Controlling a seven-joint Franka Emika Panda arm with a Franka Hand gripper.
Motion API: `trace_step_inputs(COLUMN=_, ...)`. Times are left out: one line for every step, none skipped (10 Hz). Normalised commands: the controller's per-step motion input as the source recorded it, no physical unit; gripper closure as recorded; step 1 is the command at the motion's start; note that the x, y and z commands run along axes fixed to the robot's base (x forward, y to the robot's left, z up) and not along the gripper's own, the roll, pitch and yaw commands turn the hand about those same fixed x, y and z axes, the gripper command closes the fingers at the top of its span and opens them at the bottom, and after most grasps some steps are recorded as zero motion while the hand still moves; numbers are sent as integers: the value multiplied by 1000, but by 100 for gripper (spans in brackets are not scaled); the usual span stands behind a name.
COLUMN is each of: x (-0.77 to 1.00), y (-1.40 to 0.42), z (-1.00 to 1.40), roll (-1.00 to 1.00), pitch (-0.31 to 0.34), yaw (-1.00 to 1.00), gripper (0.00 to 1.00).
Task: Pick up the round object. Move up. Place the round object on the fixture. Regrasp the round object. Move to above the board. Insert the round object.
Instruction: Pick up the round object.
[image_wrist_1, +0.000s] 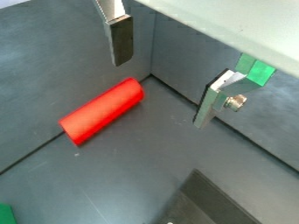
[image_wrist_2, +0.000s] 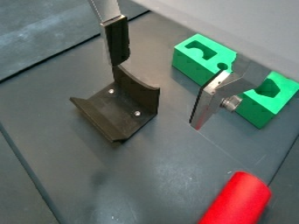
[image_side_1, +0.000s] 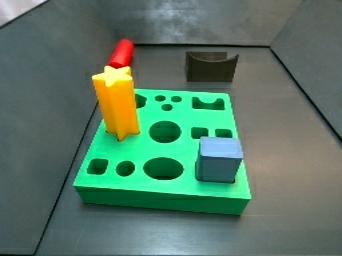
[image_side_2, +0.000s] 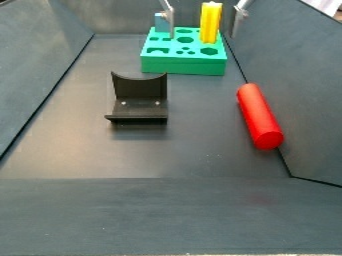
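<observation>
Gripper (image_wrist_1: 165, 76) is hanging above the floor with its two silver plates spread wide and nothing between them. The round object (image_side_2: 259, 114) is lying flat on the dark floor, untouched, close along a side wall and well apart from the board (image_side_2: 185, 55). In a side view it is sitting at about 3 o'clock from the fixture (image_side_2: 136, 97); in another side view it is showing at about 11 o'clock beyond the board, behind the yellow star peg (image_side_1: 115, 98).

Step in hand, as judged: the pick-up, not yet begun. To do it well, the jaws should be descending astride the peg's middle, fingers closing across its round sides, not along its length, so it neither rolls nor tilts. The nearby wall is leaving little room for the outer finger; that is the main risk.

Count: one red peg, one fixture, one green board, one yellow star peg standing in the board, one blue-grey cube (image_side_1: 221, 159) seated in the board.
</observation>
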Motion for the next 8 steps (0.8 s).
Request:
trace_step_inputs(x=-1000, y=260, z=-794, roll=0, pitch=-257, yaw=0, gripper=0)
trace_step_inputs(x=-1000, y=257, z=-851, roll=0, pitch=-221, yaw=0, gripper=0)
trace_step_inputs(x=-1000, y=254, z=-857, roll=0, pitch=-221, yaw=0, gripper=0)
trace_step_inputs(x=-1000, y=260, z=-851, roll=0, pitch=-227, yaw=0, gripper=0)
trace_step_inputs(x=-1000, y=234, z=-777, roll=0, pitch=-251, yaw=0, gripper=0)
trace_step_inputs(x=-1000, y=331, z=-751, roll=-57, pitch=-264, yaw=0, gripper=0)
trace_step_inputs(x=-826, y=340, z=-651, roll=-129, pitch=-283, yaw=0, gripper=0)
trace_step_inputs(x=-63, y=274, z=-717, roll=-216, pitch=-117, yaw=-46, gripper=0)
